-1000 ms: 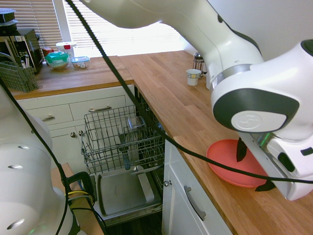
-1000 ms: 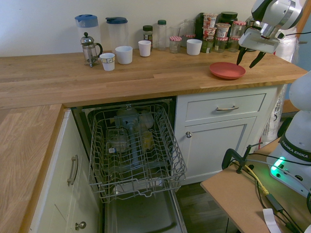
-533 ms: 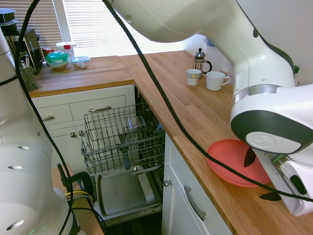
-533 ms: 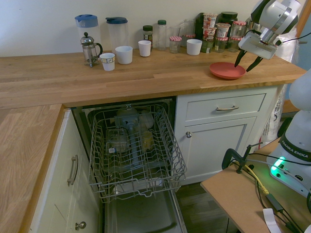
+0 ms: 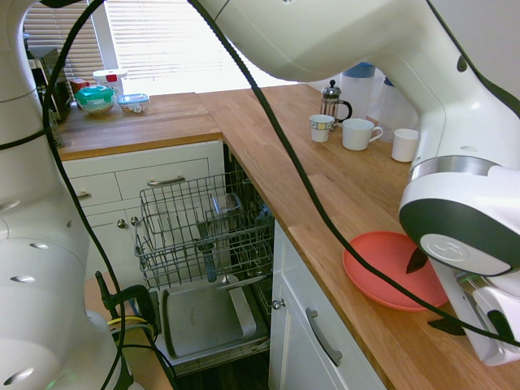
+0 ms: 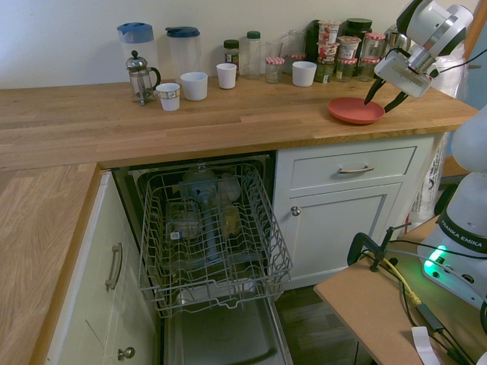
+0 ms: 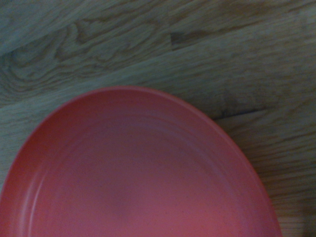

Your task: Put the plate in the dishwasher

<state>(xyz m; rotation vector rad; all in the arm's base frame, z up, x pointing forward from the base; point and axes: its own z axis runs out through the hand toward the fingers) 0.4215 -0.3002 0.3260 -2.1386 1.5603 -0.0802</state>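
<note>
The coral-red plate [image 5: 378,264] lies flat on the wooden counter near its front edge, to the right of the dishwasher. My gripper [image 5: 431,294] is open and tilted over the plate's rim. One dark fingertip [image 5: 417,260] hangs above the plate's inside, the other [image 5: 445,327] stands beyond the rim. From the opposite side, the gripper [image 6: 379,104] sits at the right edge of the plate [image 6: 355,110]. The wrist view is filled by the plate [image 7: 143,173] on wood. The dishwasher [image 6: 209,236] is open, with its grey wire rack [image 5: 199,227] pulled out over the lowered door [image 5: 203,317].
White mugs [image 6: 194,85], a French press [image 6: 141,76] and two jugs [image 6: 183,49] stand along the back of the counter, with jars [image 6: 335,53] behind the plate. The rack holds some glassware [image 6: 202,205]. A cabinet drawer [image 6: 354,169] sits under the plate.
The wrist has shifted a little and dropped closer to the plate's rim, uncovering the mugs behind it. The fingers stay open. The plate has not moved.
</note>
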